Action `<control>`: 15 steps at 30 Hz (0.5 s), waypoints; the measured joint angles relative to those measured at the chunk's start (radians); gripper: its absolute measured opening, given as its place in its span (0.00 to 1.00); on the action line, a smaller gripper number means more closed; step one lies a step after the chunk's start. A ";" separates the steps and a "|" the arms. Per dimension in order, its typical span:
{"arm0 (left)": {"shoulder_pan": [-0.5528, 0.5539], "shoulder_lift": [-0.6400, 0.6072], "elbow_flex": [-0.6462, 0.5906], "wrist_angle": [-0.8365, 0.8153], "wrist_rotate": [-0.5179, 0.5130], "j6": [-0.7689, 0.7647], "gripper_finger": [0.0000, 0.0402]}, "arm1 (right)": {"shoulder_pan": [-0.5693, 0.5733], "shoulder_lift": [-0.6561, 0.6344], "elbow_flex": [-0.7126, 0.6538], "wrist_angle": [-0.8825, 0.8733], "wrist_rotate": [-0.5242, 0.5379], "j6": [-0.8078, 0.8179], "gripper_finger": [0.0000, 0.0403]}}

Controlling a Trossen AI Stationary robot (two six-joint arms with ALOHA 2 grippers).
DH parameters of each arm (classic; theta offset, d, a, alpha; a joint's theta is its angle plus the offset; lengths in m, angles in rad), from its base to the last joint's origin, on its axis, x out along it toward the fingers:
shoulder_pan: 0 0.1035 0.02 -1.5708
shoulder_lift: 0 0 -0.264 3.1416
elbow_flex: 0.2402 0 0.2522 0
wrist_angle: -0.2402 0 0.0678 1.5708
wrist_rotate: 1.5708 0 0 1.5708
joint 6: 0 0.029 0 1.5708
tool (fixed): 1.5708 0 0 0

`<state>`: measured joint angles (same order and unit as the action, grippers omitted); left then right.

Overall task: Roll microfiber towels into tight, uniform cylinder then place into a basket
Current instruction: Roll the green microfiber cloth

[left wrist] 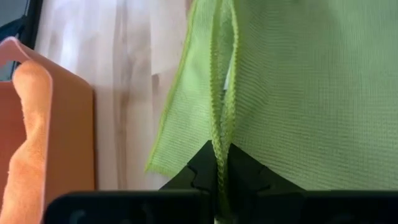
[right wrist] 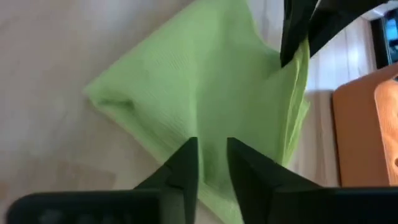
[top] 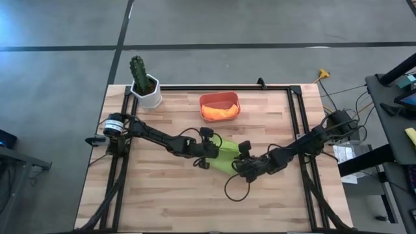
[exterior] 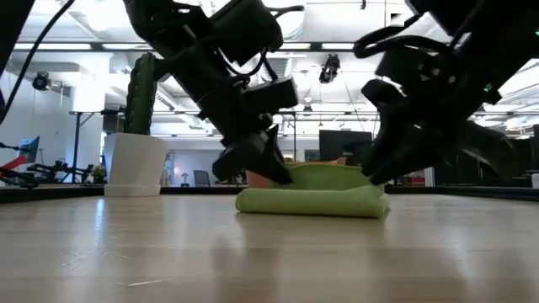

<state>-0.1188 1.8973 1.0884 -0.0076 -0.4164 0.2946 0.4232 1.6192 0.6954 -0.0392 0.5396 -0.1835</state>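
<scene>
Green towel (top: 226, 155): folded, its near part resting on the wooden table (top: 162, 201) and its far edge lifted between the claws, just right of centre, with the left claw (left wrist: 221, 180) pinched shut on its doubled hem at the towel's 9 o'clock edge and the right claw (right wrist: 211, 163) at its 4 o'clock corner, fingers (right wrist: 185, 163) a narrow gap apart over the cloth and not clearly clamping it. Orange towel (top: 221, 112): lying bunched inside the red tub (top: 220, 98), which sits at 12 o'clock from the green towel, near the table's far edge. Potted cactus (top: 144, 81): white pot, at the table's 11 o'clock corner, well apart from the tub.
</scene>
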 joint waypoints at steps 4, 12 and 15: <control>0.000 0.007 -0.002 0.000 0.000 0.000 0.11 | 0.003 -0.005 0.001 0.002 -0.024 -0.012 0.32; 0.000 0.013 0.005 0.056 -0.008 0.001 0.35 | 0.046 -0.010 0.001 0.023 -0.027 -0.071 0.44; 0.000 0.013 0.007 0.058 -0.009 0.001 0.40 | 0.060 0.008 0.001 0.023 -0.015 -0.111 0.41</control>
<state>-0.1189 1.9106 1.0959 0.0505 -0.4252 0.2955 0.4830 1.6273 0.6968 -0.0165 0.5247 -0.2949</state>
